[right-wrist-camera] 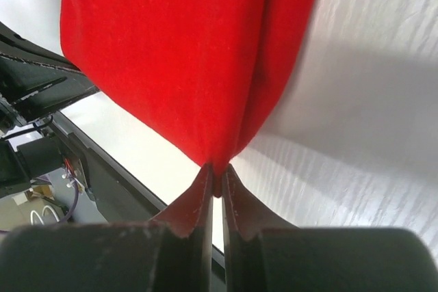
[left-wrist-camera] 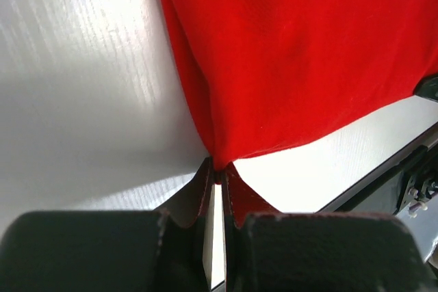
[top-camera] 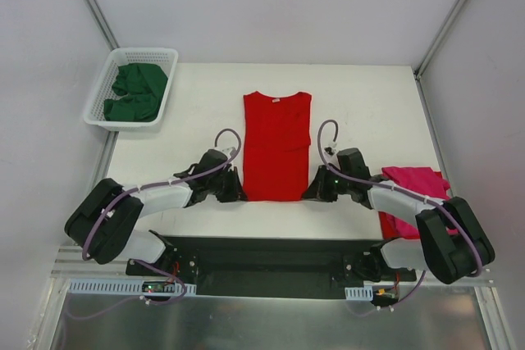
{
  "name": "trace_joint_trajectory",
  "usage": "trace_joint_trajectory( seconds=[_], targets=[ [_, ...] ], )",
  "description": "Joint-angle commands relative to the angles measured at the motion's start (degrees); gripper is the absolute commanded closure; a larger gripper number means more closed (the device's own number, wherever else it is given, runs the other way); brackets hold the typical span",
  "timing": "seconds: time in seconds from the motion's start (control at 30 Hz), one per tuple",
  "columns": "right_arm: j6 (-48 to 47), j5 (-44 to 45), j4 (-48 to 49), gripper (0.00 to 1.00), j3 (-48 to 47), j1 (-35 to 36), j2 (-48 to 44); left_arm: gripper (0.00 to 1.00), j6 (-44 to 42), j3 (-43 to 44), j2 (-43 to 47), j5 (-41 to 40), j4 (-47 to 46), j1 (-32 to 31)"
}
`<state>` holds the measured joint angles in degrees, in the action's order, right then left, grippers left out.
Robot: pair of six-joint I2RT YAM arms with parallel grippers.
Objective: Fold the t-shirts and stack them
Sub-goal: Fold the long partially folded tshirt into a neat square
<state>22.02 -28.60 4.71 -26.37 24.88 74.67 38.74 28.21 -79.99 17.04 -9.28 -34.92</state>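
- Top view: the red t-shirt (top-camera: 277,147) lies flat in the middle of the desk (top-camera: 369,96) as a long narrow strip, its collar at 12 o'clock and its hem at 6 o'clock.
- My left gripper (top-camera: 239,191) sits at the hem's 7 o'clock corner and my right gripper (top-camera: 312,191) at the 5 o'clock corner, both touching the cloth.
- At 10 o'clock from the red t-shirt, the white basket (top-camera: 144,53) holds the green t-shirts (top-camera: 136,93), bunched up.
- At 4 o'clock the pink t-shirt (top-camera: 415,179) lies on the desk's edge, partly hidden under my right arm.
- Left wrist view: my left gripper (left-wrist-camera: 217,172) is pinched tight on the corner of the red t-shirt (left-wrist-camera: 294,52). The cloth fans out from the tips towards 12 and 2 o'clock, with bare desk (left-wrist-camera: 82,66) at 10 o'clock.
- Right wrist view: my right gripper (right-wrist-camera: 215,176) is closed narrow on the other corner of the red t-shirt (right-wrist-camera: 171,52). The cloth rises towards 11 and 12 o'clock, with a folded edge on its 1 o'clock side and desk (right-wrist-camera: 369,100) at 2 o'clock.
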Motion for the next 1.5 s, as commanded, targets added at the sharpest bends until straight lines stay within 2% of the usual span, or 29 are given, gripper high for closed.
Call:
trace_joint_trajectory(
  seconds=[0.0,0.53,0.83,1.2,1.47],
  targets=[
    [1.4,3.8,-3.2,0.99,1.1,2.4,-3.6,1.0,-1.8,-2.1,2.5,-2.2,4.9,-0.5],
    [5.2,14.5,-4.4,0.99,6.0,13.2,-9.4,1.0,0.0,-5.8,9.8,1.0,4.9,-1.5],
    [4.2,15.7,-4.4,0.99,2.7,14.1,-6.0,1.0,1.1,-2.9,7.2,-0.9,4.4,-7.3],
    [2.6,17.7,-12.8,0.99,0.7,14.9,-11.7,1.0,-0.3,-1.4,9.6,-1.8,7.6,-7.4],
    [1.1,19.3,-18.6,0.99,-4.3,16.2,-15.1,1.0,-1.6,4.7,13.3,-1.1,13.2,-8.1]
  ],
)
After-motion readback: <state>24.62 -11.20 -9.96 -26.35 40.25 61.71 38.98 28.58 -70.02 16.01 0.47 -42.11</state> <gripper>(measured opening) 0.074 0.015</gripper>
